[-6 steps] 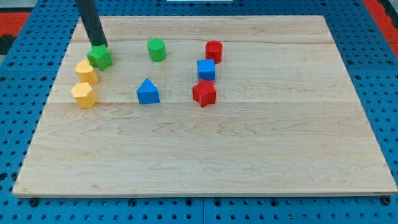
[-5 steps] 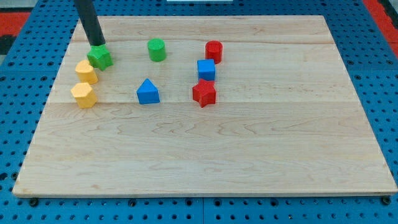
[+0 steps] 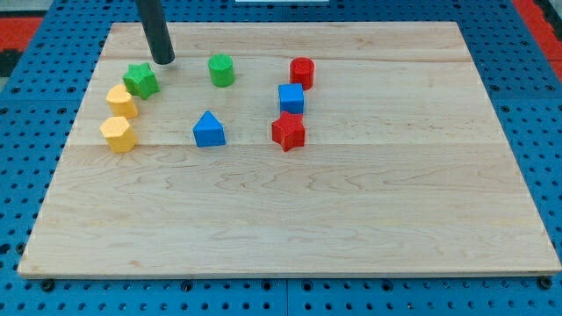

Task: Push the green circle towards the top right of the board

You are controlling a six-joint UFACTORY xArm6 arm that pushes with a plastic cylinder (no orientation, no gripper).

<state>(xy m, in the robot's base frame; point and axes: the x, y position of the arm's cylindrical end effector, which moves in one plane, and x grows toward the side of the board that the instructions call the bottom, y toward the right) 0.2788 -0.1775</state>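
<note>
Sitting near the view's top left, the green circle (image 3: 221,70) waits with my tip (image 3: 163,61) well to its left — not touching it.

We see the rod only in part — its upper length is cut off by the view's top edge — and it is a bare rod with nothing that opens or closes. My tip stands between the green circle and the green star (image 3: 140,80), just above and right of the star. Two yellow blocks (image 3: 122,102) (image 3: 117,134), shapes hard to make out, crowd the board's left edge. To the circle's right stands a red cylinder (image 3: 302,72), with a blue cube (image 3: 291,98), a red star (image 3: 288,132) and a blue triangle (image 3: 209,130) lower down. Beyond the red cylinder the wooden board (image 3: 421,175) lies open to its top right corner.
</note>
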